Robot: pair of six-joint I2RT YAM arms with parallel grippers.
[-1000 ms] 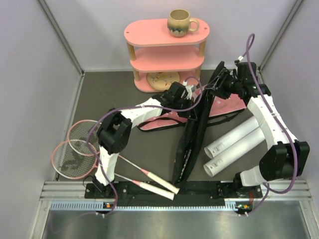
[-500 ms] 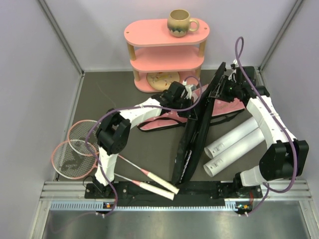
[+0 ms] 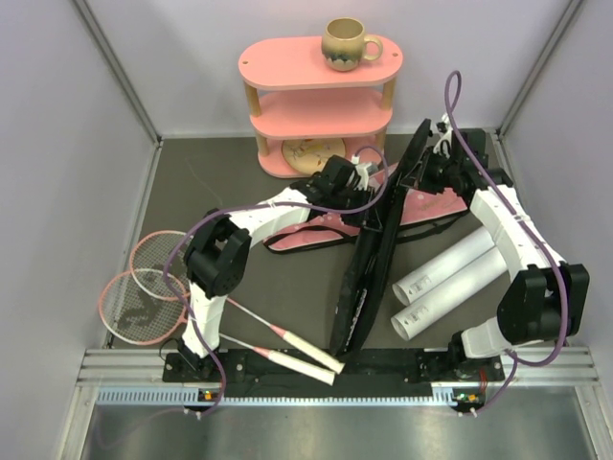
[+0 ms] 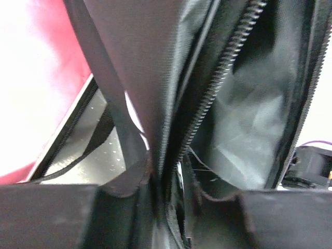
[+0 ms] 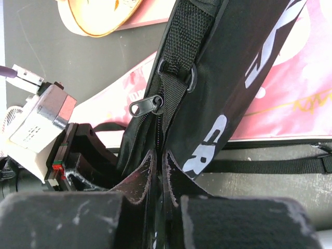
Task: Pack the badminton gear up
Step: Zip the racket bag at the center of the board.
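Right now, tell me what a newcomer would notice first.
A black bag stands on edge mid-table, the right gripper pinching its zipper edge and the left gripper at its opening. Behind, a pink shelf carries a beige mug; pink rackets lie far left.

The black bag (image 3: 367,268) stands on edge across the pink bag (image 3: 436,206), beside two white tubes (image 3: 450,262).

We note a pink three-tier oval shelf (image 3: 278,62)
On its top tier we see a beige mug (image 3: 345,44), standing upright; on its bottom tier lies a pale round disc (image 3: 311,153)
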